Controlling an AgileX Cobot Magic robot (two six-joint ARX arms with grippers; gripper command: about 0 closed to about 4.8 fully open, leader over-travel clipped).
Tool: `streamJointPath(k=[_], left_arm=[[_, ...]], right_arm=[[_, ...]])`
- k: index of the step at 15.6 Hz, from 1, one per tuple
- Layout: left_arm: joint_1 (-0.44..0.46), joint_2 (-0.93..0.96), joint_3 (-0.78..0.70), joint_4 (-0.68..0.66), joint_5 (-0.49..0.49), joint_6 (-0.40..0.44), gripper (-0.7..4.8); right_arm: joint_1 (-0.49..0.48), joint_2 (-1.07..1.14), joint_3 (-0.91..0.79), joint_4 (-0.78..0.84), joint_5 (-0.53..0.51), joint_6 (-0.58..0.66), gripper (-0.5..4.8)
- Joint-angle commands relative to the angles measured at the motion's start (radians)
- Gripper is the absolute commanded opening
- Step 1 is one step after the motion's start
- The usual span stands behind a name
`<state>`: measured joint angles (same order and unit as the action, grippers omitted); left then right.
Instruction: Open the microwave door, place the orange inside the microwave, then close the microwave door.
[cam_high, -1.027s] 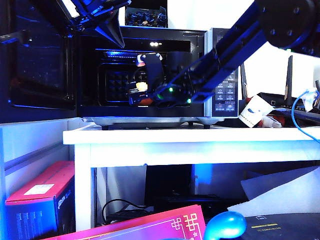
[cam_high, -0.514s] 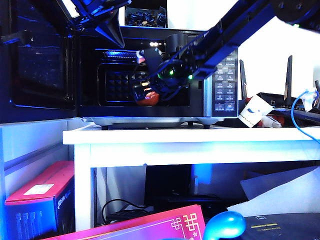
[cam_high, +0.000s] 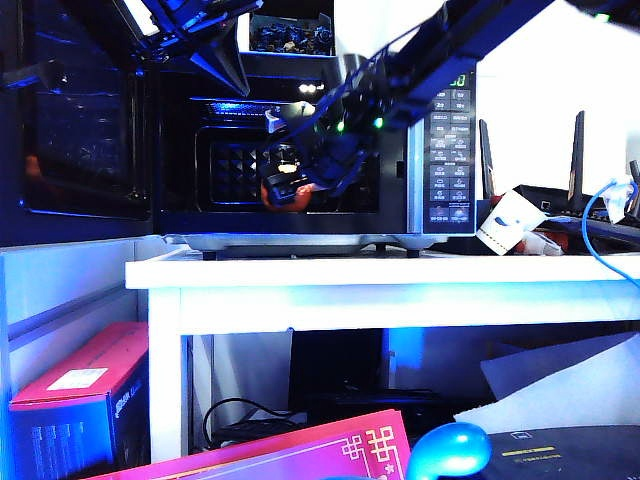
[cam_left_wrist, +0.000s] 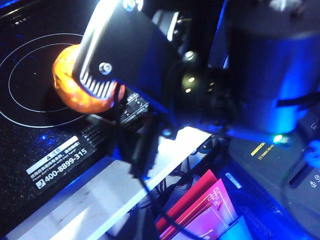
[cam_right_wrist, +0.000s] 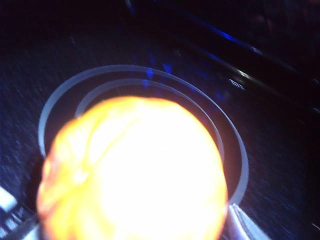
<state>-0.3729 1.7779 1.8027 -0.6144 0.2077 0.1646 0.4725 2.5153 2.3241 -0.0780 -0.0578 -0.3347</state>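
Microwave: the silver-grey microwave (cam_high: 300, 150) stood on the white surface (cam_high: 400, 280), toward its left edge, its cavity open to the camera and its keypad and green display on the right of its front.

Microwave door: the black glass microwave door (cam_high: 85, 120) was swung fully out to the left, past the left edge of the surface.

Orange: the orange (cam_high: 283, 193) sat inside the cavity, low and near the middle of the opening; in the left wrist view the orange (cam_left_wrist: 75, 82) was over the white rings on the dark cavity floor, and in the right wrist view the orange (cam_right_wrist: 135, 175) filled most of the frame, glaring and blurred.

Right tool: the right tool (cam_high: 290, 180) reached into the cavity from the upper right, its arm slanting down across the keypad. One ridged finger (cam_left_wrist: 107, 55) lay against the top of the orange. The pictures did not settle whether the fruit was gripped or merely touched, though the jaws stood wide.

Left tool: the left tool (cam_high: 225, 65) hung at the upper left corner of the microwave, beside the top of the open door, pointing downward; whether its jaws were wide or narrow could not be told.

Right edge of the surface: a white paper cup (cam_high: 505, 225) lay tipped beside the microwave.
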Motion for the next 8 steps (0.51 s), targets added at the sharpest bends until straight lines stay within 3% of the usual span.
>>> streamJointPath(k=[1, 8], left_arm=[[0.001, -0.005, 0.001, 0.013, -0.002, -0.008, -0.04], [0.001, -0.005, 0.002, 0.023, -0.001, -0.008, -0.05]], right_arm=[[0.002, -0.037, 0.005, -0.056, 0.04, -0.045, 4.79], [0.002, -0.112, 0.005, -0.329, 0.064, -0.06, 4.79]])
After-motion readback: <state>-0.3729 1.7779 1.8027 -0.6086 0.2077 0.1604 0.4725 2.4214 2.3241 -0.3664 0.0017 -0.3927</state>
